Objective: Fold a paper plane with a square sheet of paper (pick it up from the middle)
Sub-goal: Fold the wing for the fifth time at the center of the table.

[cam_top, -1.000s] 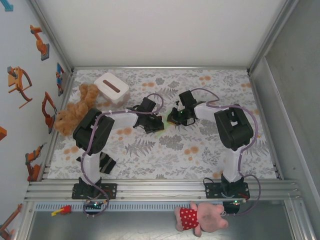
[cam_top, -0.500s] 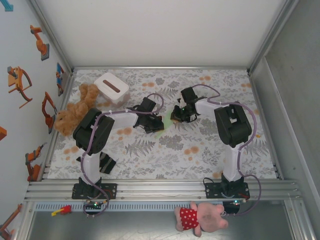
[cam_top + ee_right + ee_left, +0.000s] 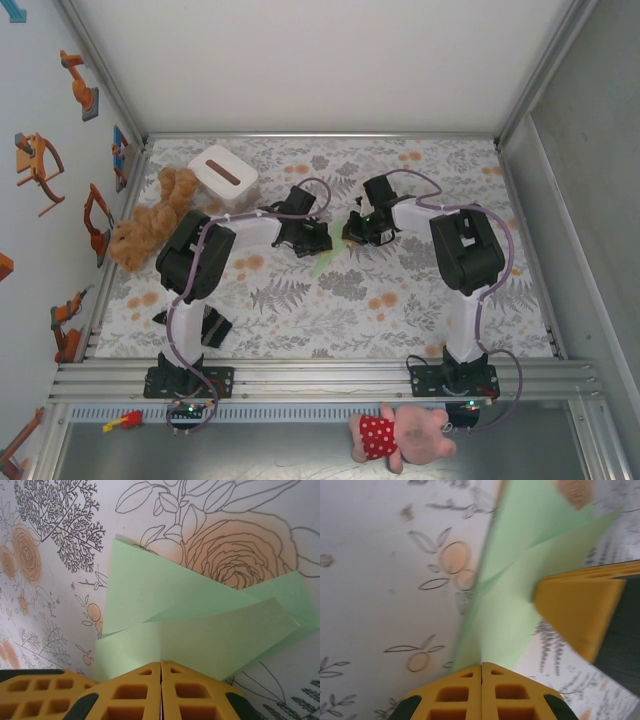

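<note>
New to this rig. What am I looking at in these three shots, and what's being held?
Two robot arms are bolted at the near edge of a flower-patterned table. The overhead picture looks down from above and behind them. The other two pictures come from a camera on each wrist, so the yellow blocks at the bottom edge are that arm's own gripper. The left gripper and right gripper are both shut on a partly folded sheet of green paper, meeting over the middle of the table. Also on the table are a white box, a brown teddy and a dark cloth. A pink plush pig lies on the ledge in front.
</note>
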Tool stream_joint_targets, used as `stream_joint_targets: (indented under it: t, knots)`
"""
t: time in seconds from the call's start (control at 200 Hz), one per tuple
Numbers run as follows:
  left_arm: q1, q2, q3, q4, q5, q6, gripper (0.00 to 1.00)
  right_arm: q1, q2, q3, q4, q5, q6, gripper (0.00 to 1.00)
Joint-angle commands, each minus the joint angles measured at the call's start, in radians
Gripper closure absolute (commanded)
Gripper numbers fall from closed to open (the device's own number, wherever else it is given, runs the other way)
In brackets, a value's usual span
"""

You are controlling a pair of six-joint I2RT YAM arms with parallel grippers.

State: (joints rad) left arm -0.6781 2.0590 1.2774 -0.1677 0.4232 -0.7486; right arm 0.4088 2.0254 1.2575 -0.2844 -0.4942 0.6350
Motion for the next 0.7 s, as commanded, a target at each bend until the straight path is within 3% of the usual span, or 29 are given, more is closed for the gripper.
stream_joint_targets:
  t: [0.0, 0.215, 0.691]
  knots:
    - [0.000, 0.019, 0.001, -0.069, -0.024, -0.004, 0.95, -0.011, -0.052, -0.014, 0.000, 0.002, 0.006, 0.92]
    - [0.000, 0.023, -0.001, -0.105, -0.045, 0.008, 0.95, 0.013, -0.117, -0.033, 0.009, -0.012, -0.018, 0.93]
    - [-0.001, 0.036, -0.012, -0.147, -0.072, 0.015, 0.97, 0.023, -0.028, -0.055, 0.055, -0.029, -0.013, 0.96]
